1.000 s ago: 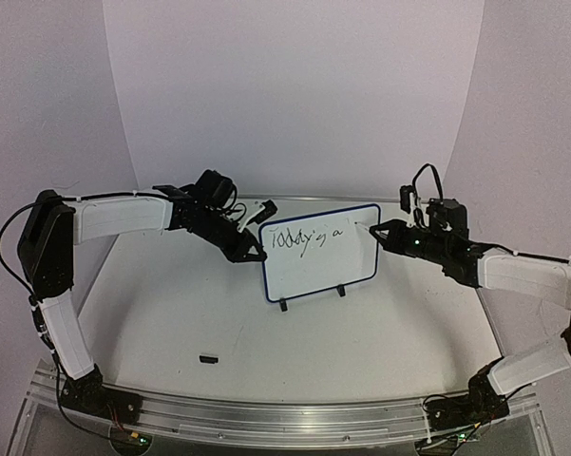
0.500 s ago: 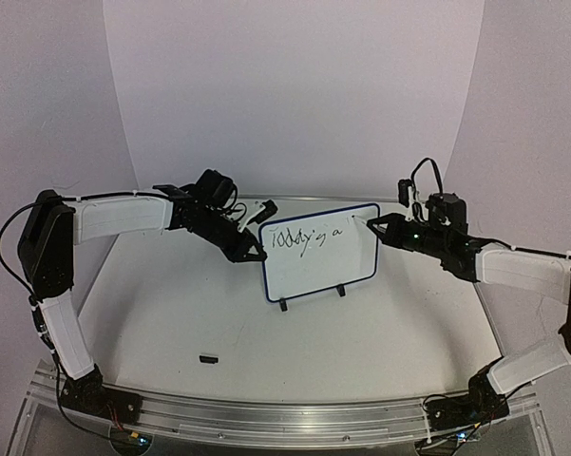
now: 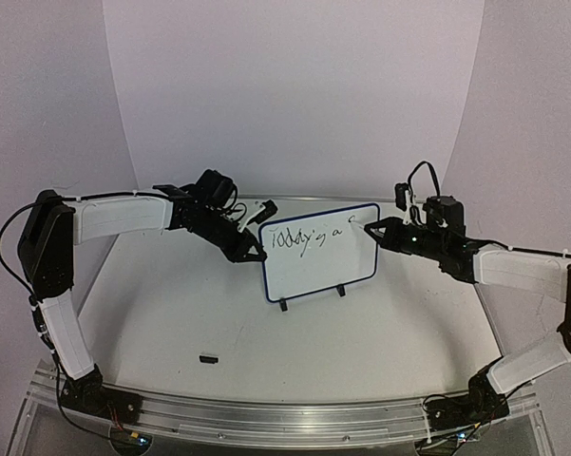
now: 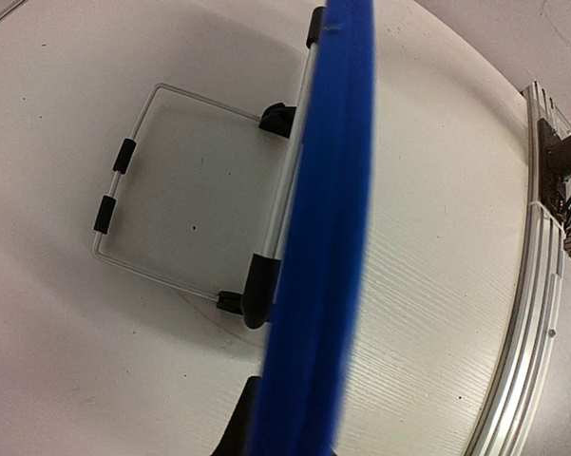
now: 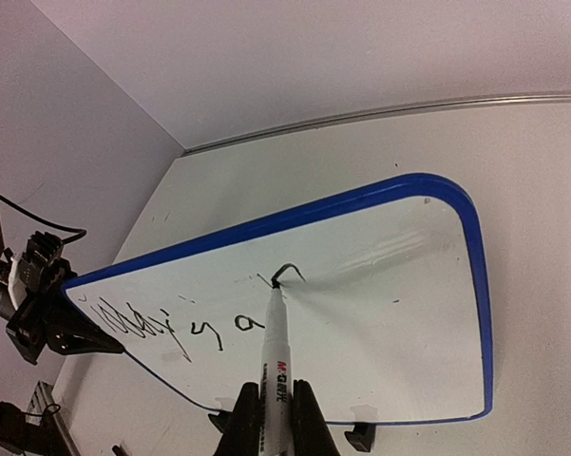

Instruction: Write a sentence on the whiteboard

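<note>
Blue-rimmed whiteboard, left pincer clamping edge, marker, bare lower half

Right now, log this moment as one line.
left tool: shut on whiteboard edge | right tool: shut on marker, tip on whiteboard | sentence: "Today is a", hook stroke begun after it

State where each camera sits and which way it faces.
Top external: above and behind the bases, facing the back wall; left arm and right arm flank the whiteboard.
Left wrist: on the left arm, looking along the whiteboard's blue rim to its wire stand; one dark jaw shows.
Right wrist: sighting along the marker, held in its jaws, at the sentence.
Shared: top and right wrist show the sentence.
</note>
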{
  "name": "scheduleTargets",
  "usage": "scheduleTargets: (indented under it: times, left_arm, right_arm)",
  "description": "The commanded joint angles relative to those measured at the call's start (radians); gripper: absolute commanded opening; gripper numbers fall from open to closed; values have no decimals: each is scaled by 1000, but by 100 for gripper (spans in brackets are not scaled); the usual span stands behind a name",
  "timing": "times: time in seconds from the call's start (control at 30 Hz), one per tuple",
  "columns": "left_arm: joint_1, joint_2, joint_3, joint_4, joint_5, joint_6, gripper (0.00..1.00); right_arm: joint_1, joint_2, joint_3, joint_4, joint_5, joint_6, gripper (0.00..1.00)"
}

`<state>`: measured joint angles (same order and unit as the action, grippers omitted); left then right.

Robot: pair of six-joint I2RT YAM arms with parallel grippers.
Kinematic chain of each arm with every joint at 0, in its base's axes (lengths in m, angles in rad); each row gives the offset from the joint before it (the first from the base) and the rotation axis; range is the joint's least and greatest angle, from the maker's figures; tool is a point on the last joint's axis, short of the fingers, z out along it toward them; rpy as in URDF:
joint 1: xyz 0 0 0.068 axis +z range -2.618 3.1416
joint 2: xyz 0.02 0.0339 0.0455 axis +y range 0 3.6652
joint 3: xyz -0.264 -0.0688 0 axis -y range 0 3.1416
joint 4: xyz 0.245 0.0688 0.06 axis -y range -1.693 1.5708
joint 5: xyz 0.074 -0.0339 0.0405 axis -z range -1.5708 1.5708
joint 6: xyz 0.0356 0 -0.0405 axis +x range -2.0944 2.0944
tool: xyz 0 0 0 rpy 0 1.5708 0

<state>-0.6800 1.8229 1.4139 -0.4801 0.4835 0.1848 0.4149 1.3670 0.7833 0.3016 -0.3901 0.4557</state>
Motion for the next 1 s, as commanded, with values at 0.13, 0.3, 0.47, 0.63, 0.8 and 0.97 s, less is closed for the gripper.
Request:
scheduleTargets:
  times: [0.13, 0.3, 0.47, 0.63, 0.8, 0.97]
  left_arm:
    - [-4, -1, 34, -23, -46, 27, 0]
    - [-4, -2, 34, -24, -46, 28, 0]
    - [-4, -2, 35, -25, -47, 27, 0]
    - [-4, -5, 35, -25, -47, 28, 0]
    - [-4, -5, 36, -25, -46, 28, 0]
    - [-4, -6, 36, -25, -46, 27, 0]
  right_arm:
    - [-4, -5, -65, 30, 9, 15, 0]
    - [-5, 8, -80, 30, 12, 15, 0]
    - [-5, 27, -81, 35, 2, 15, 0]
    - [-5, 36, -79, 39, 3, 14, 0]
    - [-5, 49, -70, 40, -7, 14, 0]
    - [-5, 58, -57, 40, -27, 17, 0]
